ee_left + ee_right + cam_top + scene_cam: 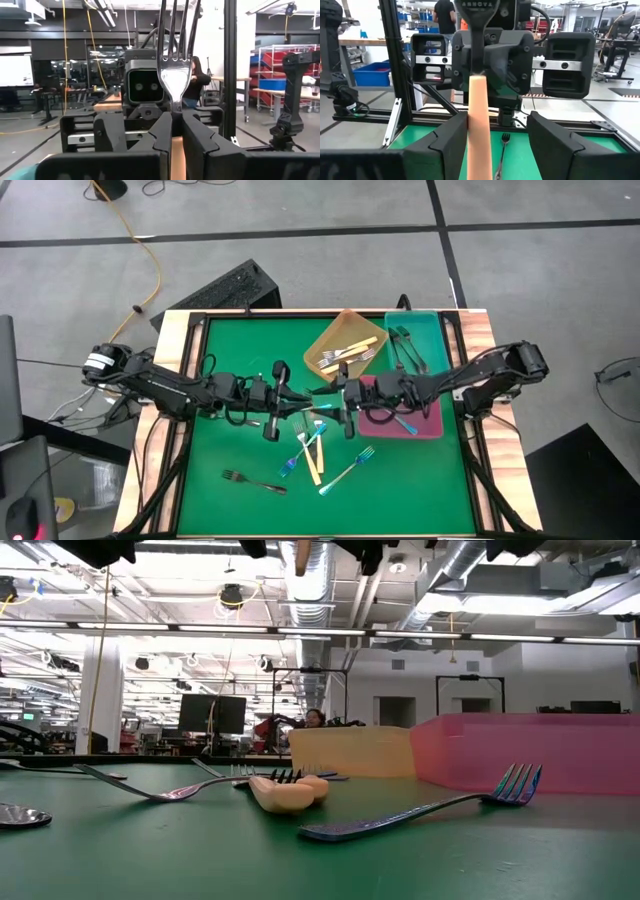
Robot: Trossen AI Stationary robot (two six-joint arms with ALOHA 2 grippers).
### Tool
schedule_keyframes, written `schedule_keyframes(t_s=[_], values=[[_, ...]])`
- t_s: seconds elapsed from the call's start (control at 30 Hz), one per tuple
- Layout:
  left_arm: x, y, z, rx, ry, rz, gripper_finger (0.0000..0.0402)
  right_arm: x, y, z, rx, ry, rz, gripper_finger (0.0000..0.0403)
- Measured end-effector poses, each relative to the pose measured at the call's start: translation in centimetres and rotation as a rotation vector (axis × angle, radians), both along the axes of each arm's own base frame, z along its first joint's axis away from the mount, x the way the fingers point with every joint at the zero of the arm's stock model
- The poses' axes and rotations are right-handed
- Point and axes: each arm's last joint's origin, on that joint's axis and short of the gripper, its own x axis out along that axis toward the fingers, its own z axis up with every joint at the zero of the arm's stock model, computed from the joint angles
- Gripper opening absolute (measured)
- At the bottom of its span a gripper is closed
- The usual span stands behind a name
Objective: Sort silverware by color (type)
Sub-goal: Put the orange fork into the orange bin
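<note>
Lighting: ceiling strip lights [200, 632] are shining evenly from overhead, giving bright, soft-shadowed views. Glare is glinting off a held fork's silver tines [176, 45]. Focus: the near cream handle [479, 125] is blurring; the far room is staying fairly sharp.

Fork [176, 65] in left gripper [171, 131]: tine tips cut off by frame edge in left wrist view; handle partly visible btwn the clamped fingers. Right wrist view: handle end runs out of frame btwn the spread fingers [555, 142] of right gripper [492, 142]; whether they touch it can't be told.

Low view: both grippers cut off by top edge, only dark undersides show.

High view: arms cover mid-table; contact at handover point too small to tell. Forks in orange tray [322, 340] overlap, count unclear. Pink tray [432, 420] partly hidden under right arm.
</note>
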Motion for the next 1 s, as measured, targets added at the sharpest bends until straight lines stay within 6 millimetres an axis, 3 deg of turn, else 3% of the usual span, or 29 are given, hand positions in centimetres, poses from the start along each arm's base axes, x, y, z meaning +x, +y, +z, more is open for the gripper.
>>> schedule_keyframes(t_s=[0.47,0.6,0.77,1.0], values=[[1.3,0.4,-1.1,-0.032,0.009,-0.01,0.0012,0.1,-0.5,-0.3,0.029,0.033,-0.011,0.0189],[1.3,0.4,-1.1,-0.03,0.009,-0.012,0.0012,0.1,-0.3,-0.4,0.006,0.047,-0.006,0.0154],[1.3,0.5,-1.2,-0.037,0.016,0.006,0.0012,0.0,-0.3,-0.5,0.0,0.054,-0.006,0.0075],[1.3,0.5,-1.2,-0.05,0.024,0.017,0.0012,0.0,0.0,-0.5,0.007,0.057,-0.044,0.0075]])
